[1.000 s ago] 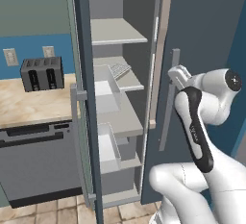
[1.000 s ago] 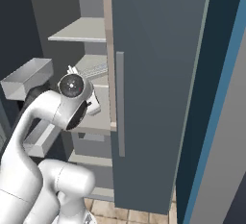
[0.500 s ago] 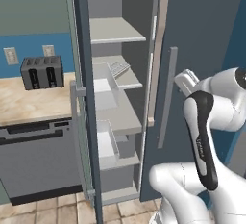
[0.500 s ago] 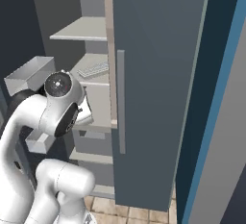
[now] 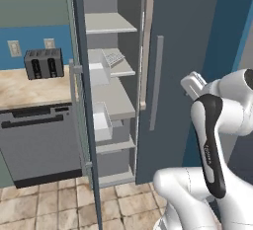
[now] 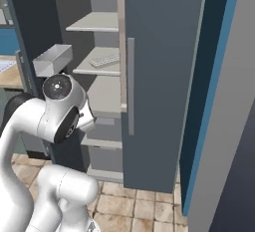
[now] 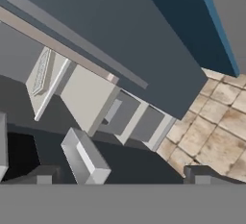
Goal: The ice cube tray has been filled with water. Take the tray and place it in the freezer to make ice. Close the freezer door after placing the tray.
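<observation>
Ice cube tray (image 5: 114, 57) unmoved on freezer (image 5: 109, 24) shelf

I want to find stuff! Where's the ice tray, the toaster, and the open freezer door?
ice cube tray (image 5: 114, 57), left base view, middle of its grid.
toaster (image 5: 44, 63), left base view, front face.
freezer door (image 5: 85, 125), left base view, its edge.

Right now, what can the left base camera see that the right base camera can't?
The left base view alone has the black toaster on the counter, with the grey dishwasher below it. The right base view alone has a wide pale wall beyond the blue edge. Both share the open freezer with its white shelves, the ice cube tray lying on the second shelf down, and the plain fridge door with its bar handle.
</observation>
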Robot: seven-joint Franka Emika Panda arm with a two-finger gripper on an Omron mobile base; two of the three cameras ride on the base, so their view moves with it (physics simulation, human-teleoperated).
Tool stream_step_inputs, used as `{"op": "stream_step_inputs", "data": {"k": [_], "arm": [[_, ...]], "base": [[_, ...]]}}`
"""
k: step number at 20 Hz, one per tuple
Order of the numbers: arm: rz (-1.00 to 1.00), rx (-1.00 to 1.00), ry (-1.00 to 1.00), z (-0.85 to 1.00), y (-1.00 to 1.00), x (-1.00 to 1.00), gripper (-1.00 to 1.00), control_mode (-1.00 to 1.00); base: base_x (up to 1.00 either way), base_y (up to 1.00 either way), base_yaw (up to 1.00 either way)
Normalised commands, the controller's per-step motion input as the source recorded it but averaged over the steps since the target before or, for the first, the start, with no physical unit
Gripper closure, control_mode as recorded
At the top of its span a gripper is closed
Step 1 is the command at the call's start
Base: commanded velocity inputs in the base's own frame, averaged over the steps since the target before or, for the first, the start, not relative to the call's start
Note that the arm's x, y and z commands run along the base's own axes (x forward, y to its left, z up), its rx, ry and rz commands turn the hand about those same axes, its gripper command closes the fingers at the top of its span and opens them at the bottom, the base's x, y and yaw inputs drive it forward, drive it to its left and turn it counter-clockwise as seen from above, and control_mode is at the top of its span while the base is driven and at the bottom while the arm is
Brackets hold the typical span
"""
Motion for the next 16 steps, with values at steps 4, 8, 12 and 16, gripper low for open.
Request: {"op": "stream_step_inputs", "data": {"k": [4,8,12,16], "arm": [[0.0,0.0,0.0,0.0,0.0,0.0,-1.0,1.0],[0.0,0.0,0.0,0.0,0.0,0.0,-1.0,1.0],[0.01,0.0,0.04,0.0,0.11,0.12,-1.0,-1.0],[0.0,0.0,0.08,0.0,0.15,0.01,-1.0,-1.0]], "base": [[-0.13,0.36,0.0],[0.03,0.39,0.03],[0.0,0.0,0.0],[0.0,0.0,0.0]]}}
